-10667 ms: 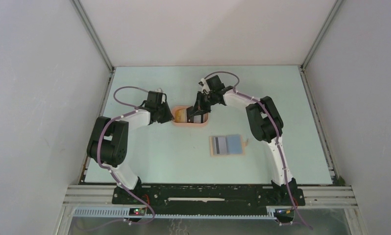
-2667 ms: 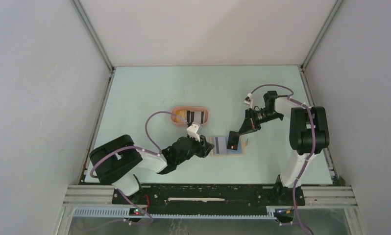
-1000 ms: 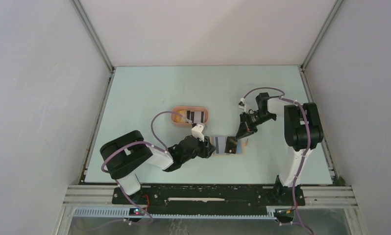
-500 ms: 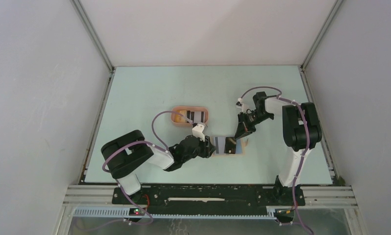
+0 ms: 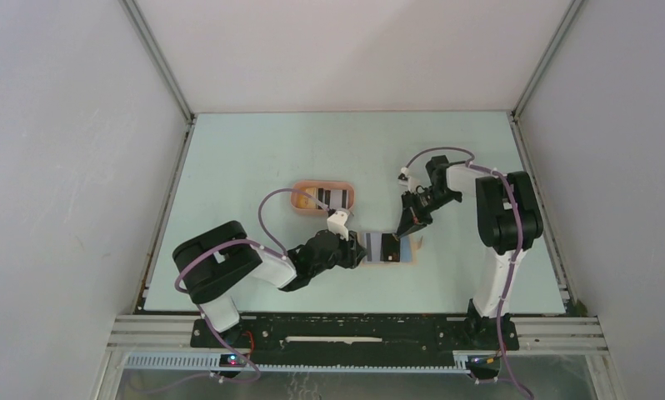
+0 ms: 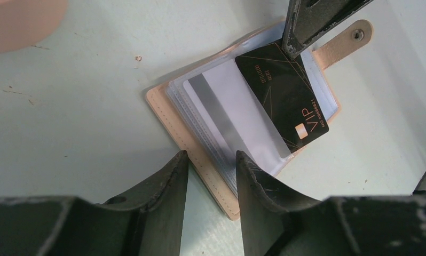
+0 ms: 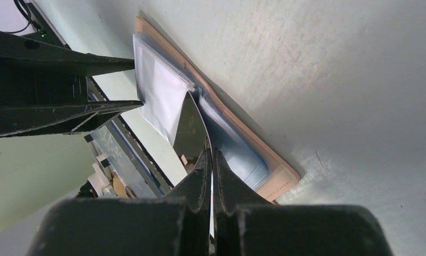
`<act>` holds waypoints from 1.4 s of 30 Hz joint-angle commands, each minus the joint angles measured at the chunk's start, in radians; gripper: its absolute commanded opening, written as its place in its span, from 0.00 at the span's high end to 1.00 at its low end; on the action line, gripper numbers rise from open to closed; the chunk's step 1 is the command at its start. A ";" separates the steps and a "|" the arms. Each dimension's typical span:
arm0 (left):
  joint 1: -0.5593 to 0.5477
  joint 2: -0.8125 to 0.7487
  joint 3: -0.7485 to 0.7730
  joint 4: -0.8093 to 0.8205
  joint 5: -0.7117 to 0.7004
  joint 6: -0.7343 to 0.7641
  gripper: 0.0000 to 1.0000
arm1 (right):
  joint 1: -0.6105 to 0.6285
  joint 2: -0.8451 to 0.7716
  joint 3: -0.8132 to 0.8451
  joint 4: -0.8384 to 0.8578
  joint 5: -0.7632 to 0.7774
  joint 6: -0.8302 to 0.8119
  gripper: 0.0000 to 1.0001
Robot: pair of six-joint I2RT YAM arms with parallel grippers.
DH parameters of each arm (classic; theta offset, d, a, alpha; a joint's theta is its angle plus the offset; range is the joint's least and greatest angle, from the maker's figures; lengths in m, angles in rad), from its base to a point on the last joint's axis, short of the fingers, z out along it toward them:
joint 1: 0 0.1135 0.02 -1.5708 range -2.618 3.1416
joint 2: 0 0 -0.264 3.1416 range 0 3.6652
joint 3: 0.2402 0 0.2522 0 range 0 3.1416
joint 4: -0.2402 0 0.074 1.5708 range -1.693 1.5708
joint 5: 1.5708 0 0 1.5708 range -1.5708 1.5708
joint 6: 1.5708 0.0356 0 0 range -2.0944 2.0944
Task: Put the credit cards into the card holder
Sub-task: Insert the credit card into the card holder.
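The tan card holder (image 5: 406, 254) lies open on the table, clear sleeves up, snap strap (image 6: 341, 42) to one side. A grey-striped card (image 6: 221, 117) sits in one sleeve. My right gripper (image 5: 401, 231) is shut on a black VIP card (image 6: 283, 93), whose lower end rests slanted on the sleeves. In the right wrist view the black card (image 7: 192, 125) runs edge-on from my gripper (image 7: 211, 153) to the holder (image 7: 275, 178). My left gripper (image 6: 211, 157) is open, its fingers either side of the holder's near left edge (image 6: 200, 154), and shows in the top view (image 5: 361, 252).
The peach oval tray (image 5: 300, 193) stands behind the holder with a yellow card (image 5: 311, 197) and a striped card (image 5: 337, 198) in it. Its rim shows at the left wrist view's top left (image 6: 18, 21). Both arms crowd the holder.
My right gripper has shifted right and lower with the black card, which now lies further over the holder's sleeves. My left gripper has come to the holder's left edge.
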 commanded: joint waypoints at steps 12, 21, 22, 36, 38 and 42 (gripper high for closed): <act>-0.007 0.014 0.052 0.010 0.037 0.000 0.58 | 0.035 0.040 0.049 0.023 0.042 0.055 1.00; -0.008 0.015 0.054 0.011 0.044 0.001 0.58 | 0.048 0.050 0.058 0.037 0.012 0.089 1.00; -0.007 0.015 0.054 0.011 0.045 0.001 0.58 | 0.049 0.051 0.058 0.040 0.005 0.093 1.00; -0.008 0.020 0.062 0.017 0.067 0.004 0.58 | 0.105 0.089 0.093 0.036 -0.009 0.121 1.00; -0.008 0.020 0.061 0.017 0.067 0.003 0.58 | 0.111 0.092 0.097 0.037 -0.015 0.122 1.00; -0.009 0.021 0.063 0.017 0.069 0.003 0.58 | 0.117 0.101 0.102 0.034 -0.020 0.122 1.00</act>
